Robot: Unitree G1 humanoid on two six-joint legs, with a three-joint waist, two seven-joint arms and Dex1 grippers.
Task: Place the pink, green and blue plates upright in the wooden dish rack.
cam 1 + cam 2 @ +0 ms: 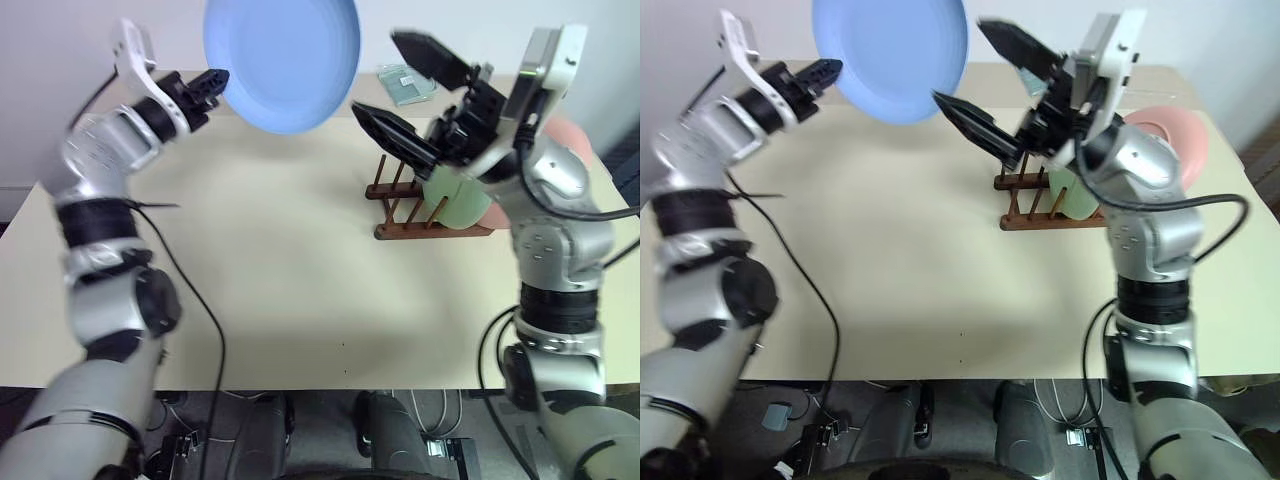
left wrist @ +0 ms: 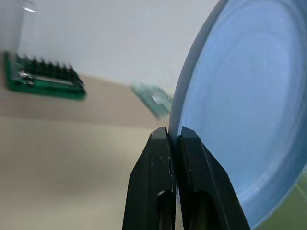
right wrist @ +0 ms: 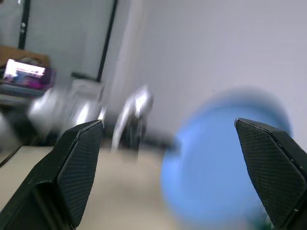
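A wide cream table (image 1: 270, 300) is seen, most of its near and middle surface bare, with open room between the two arms and toward the front edge. At its far edge a green bit holder (image 2: 43, 79) and a small greenish packet (image 1: 405, 85) are placed, well clear of the middle.

The blue plate (image 1: 285, 60) is held up in the air above the far left part of the table, tilted on edge with its hollow face turned toward the camera. It is plain, round, matte and shallow. Its rim is pinched by the left gripper (image 1: 215, 85), whose two black fingers (image 2: 158, 191) are closed tight on it.

The wooden dish rack (image 1: 405, 205), dark reddish-brown with thin upright pegs, is set at the right side of the table. The green plate (image 1: 455, 200) is stood on edge in it, partly hidden by the right arm. The pink plate (image 1: 1175, 140) is seen behind that arm; whether it is in the rack cannot be told.

The right gripper (image 1: 410, 90) is raised above the rack, its fingers spread wide with nothing between them, pointed toward the blue plate.
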